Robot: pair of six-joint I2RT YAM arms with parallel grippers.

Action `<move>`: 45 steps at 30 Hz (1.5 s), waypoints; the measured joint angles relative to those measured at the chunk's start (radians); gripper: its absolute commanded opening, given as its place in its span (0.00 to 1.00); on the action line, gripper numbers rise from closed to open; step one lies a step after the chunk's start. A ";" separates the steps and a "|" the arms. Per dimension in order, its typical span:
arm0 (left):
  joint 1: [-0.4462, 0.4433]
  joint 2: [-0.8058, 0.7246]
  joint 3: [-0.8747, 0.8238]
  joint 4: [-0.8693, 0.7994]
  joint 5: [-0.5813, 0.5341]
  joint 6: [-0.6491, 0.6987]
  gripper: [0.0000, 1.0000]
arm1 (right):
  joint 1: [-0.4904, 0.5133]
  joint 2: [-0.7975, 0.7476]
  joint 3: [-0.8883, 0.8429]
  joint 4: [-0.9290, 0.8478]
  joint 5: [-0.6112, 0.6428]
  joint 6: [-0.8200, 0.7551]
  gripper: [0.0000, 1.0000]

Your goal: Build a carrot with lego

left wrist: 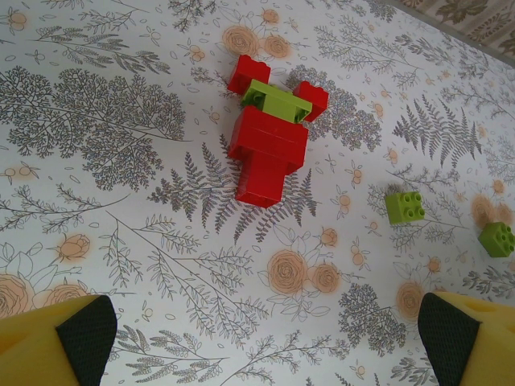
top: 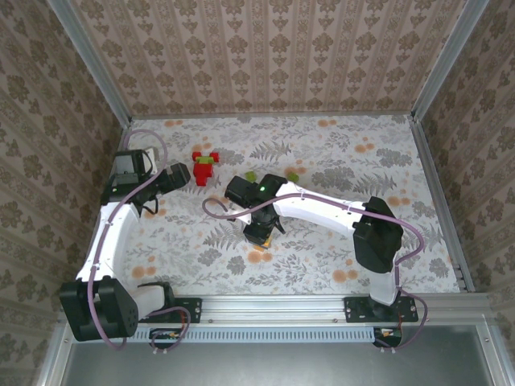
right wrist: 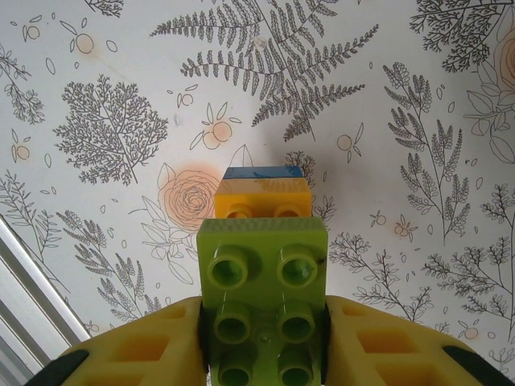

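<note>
Starting on the left: my left gripper hangs with its jaws wide apart and nothing between them, looking down on the table. A red and green cluster of lego lies at its 12 o'clock. Two loose green bricks lie off toward 2 o'clock, well apart from the cluster.

Moving right, my right gripper is clamped on the carrot. The pads squeeze the green brick from both sides, with the yellow-orange brick and the blue brick stacked beyond it, pointing down at the table. On the top camera the carrot sits near the table's middle, at about 4 o'clock from the cluster. I cannot tell whether the blue end touches the surface.

I read this as placing or pressing the stack. To do it well I would:
- hold the wrist square so the stack goes straight down, not at a lean;
- let go only once the blue end sits flat, since a narrow stack tips easily;
- open slowly, so the pads do not drag the green brick sideways.
</note>
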 measured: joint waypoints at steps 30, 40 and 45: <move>0.000 0.000 0.000 0.000 0.000 0.000 1.00 | 0.065 0.052 0.139 -0.157 0.000 -0.217 0.33; 0.000 0.000 0.000 0.000 0.000 0.000 1.00 | 0.108 0.052 0.132 -0.158 0.000 -0.251 0.33; 0.000 0.000 0.000 0.000 0.000 0.000 1.00 | 0.109 0.052 0.094 -0.153 0.000 -0.253 0.33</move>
